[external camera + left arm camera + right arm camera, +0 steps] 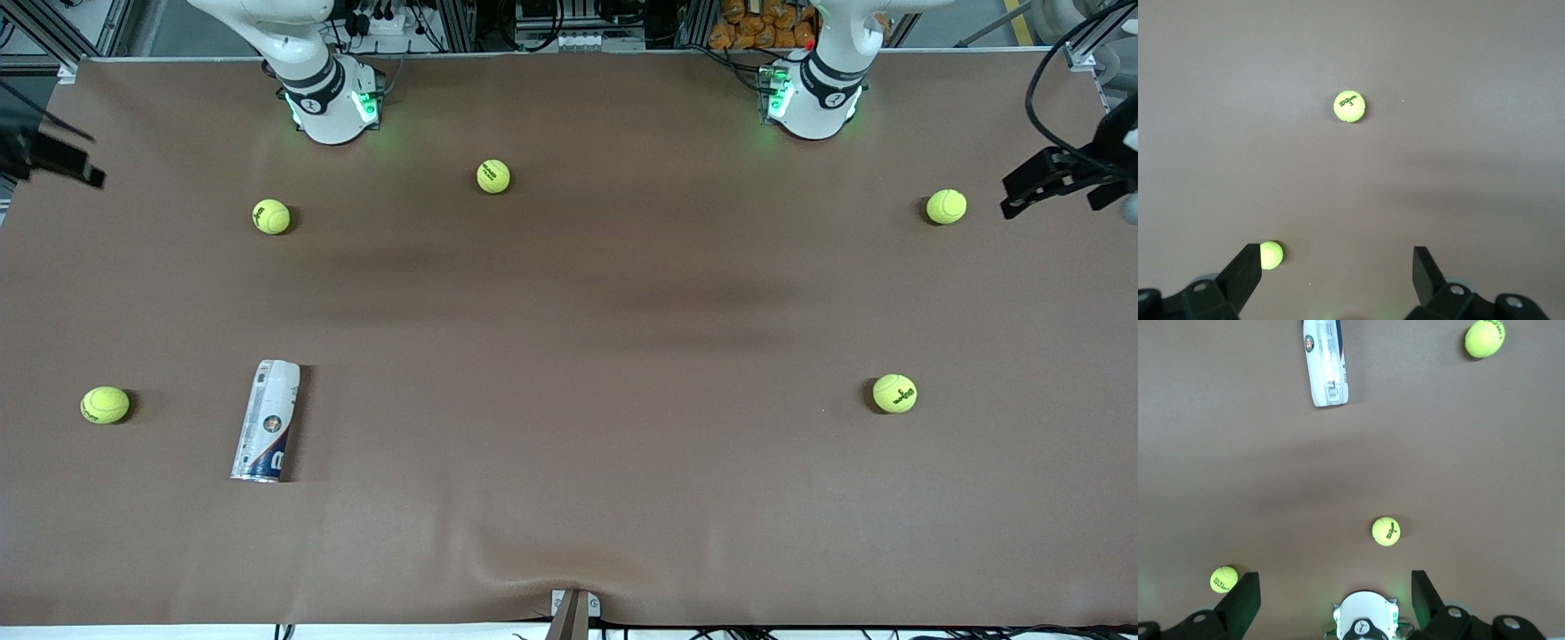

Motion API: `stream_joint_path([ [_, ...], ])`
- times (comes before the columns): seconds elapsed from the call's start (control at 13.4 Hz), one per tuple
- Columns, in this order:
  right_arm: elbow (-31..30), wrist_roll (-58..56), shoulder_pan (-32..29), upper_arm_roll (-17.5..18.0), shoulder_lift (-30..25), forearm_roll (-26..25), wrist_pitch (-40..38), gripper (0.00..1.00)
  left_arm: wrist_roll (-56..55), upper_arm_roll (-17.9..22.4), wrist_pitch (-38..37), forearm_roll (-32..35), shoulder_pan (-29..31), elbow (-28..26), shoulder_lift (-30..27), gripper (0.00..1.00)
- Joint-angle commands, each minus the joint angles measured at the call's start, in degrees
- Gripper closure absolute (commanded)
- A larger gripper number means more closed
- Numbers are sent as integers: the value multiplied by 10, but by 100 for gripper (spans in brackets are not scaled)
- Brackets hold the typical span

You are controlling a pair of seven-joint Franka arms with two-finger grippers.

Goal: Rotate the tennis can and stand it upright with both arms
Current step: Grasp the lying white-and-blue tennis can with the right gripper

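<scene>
The tennis can (267,420) lies on its side on the brown table, toward the right arm's end and near the front camera, its silvery rim toward the camera. It also shows in the right wrist view (1325,360). My right gripper (89,175) hangs high over the table's edge at the right arm's end, well away from the can; its wrist view shows it (1336,590) open and empty. My left gripper (1013,197) hangs high over the table's edge at the left arm's end, open and empty (1338,267).
Several yellow tennis balls lie scattered: one (105,404) beside the can toward the table's end, one (271,216) and one (493,176) near the right arm's base (329,102), two (946,206) (894,393) toward the left arm's end.
</scene>
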Motion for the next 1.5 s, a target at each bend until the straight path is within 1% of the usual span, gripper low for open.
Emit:
stream_joint_path([
  [0.0, 15, -13, -1, -1, 93, -3, 55, 0, 11, -9, -14, 2, 7, 11, -13, 0],
  [0.07, 17, -24, 1, -1, 127, -3, 88, 0, 12, -8, -14, 0, 7, 11, -12, 0],
  [0.22, 17, -34, 3, 0, 194, 2, 158, 0, 13, -4, -14, -27, 13, 10, -9, 0],
  [0.45, 18, -82, 4, 1, 271, 2, 256, 0, 14, -6, -16, -32, 14, 8, -9, 0],
  [0.6, 18, -104, 4, 2, 300, 1, 298, 0, 14, -10, -16, -30, 9, 11, -10, 0],
  [0.82, 18, -104, 14, 2, 352, 2, 381, 0, 11, -18, -16, -30, 9, 11, -12, 0],
  [1.05, 17, -99, 26, 2, 387, 3, 448, 0, 14, -17, -16, -24, 13, 10, -8, 0],
  [1.35, 16, -96, 29, 3, 405, 6, 458, 0, 23, -13, -17, -29, 21, 6, -8, 0],
  [1.42, 16, -96, 30, 2, 407, 18, 462, 0, 21, -13, -17, -28, 22, 6, -5, 0],
])
